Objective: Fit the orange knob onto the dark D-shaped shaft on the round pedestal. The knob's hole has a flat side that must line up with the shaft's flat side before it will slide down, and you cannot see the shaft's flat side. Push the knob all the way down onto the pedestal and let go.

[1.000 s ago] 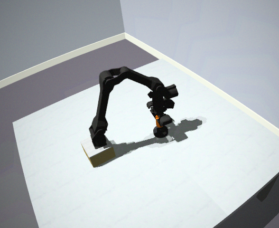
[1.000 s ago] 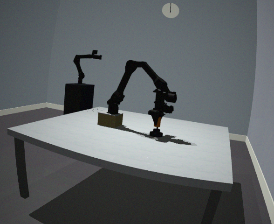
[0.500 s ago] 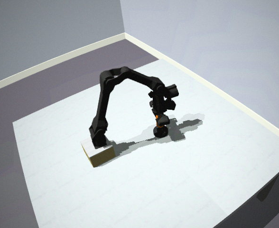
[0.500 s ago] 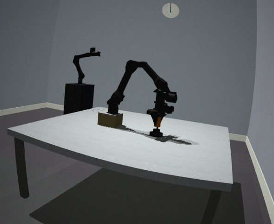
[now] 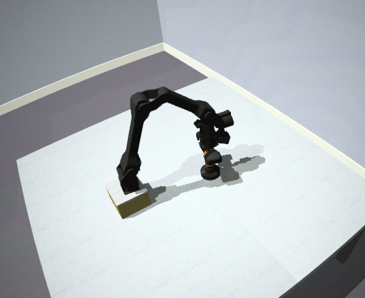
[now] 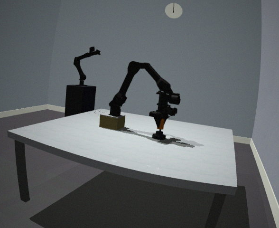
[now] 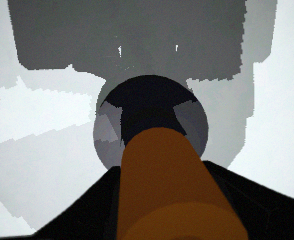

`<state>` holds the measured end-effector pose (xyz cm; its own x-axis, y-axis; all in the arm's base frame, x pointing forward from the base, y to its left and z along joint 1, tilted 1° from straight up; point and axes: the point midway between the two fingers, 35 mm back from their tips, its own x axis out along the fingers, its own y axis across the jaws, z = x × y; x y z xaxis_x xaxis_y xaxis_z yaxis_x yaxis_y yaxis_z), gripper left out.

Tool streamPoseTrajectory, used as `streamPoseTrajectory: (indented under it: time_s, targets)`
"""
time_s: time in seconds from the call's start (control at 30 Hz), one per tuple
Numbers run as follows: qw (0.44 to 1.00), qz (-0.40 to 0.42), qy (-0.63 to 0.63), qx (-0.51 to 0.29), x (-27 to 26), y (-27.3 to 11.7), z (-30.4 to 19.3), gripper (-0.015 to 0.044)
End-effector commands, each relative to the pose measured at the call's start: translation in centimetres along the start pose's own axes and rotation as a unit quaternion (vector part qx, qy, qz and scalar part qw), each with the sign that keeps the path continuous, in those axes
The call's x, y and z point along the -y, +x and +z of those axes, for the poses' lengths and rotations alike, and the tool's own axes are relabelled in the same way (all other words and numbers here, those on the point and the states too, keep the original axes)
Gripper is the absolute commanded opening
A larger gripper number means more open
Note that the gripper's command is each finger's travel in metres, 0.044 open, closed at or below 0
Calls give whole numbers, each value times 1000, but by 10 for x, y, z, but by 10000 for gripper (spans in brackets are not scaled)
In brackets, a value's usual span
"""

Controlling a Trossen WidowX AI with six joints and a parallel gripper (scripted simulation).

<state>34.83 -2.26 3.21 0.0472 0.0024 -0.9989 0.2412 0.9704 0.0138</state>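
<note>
The orange knob (image 6: 162,124) (image 7: 162,175) is upright between the fingers of my gripper (image 6: 160,125), which is shut on it. In the top view only small orange parts of the knob (image 5: 209,165) show around a finger. The dark round pedestal (image 5: 210,174) (image 6: 158,136) (image 7: 152,92) stands on the table right below. In the exterior view a short piece of the dark shaft (image 6: 160,130) shows between the knob's lower end and the pedestal. The knob is above the pedestal, not down on it. The shaft's top and its flat side are hidden.
The arm's base stands on a yellowish block (image 5: 133,205) (image 6: 112,121) on the white table (image 5: 176,250) (image 6: 85,144). A second dark arm (image 6: 79,64) stands on a black stand (image 6: 80,100) beyond the table. Shadows of the arm fall around the pedestal.
</note>
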Motion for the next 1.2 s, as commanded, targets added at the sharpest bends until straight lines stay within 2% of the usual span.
streamPoseTrajectory:
  time_s: [0.0, 0.43, 0.67, 1.17]
  targets:
    - [1000, 0, 4, -1, 0, 1, -2, 0]
    - [1000, 0, 8, -1, 0, -5, -4, 0]
    - [994, 0, 108, -1, 0, -2, 0, 0]
    - [994, 0, 108, -1, -1, 1, 2, 0]
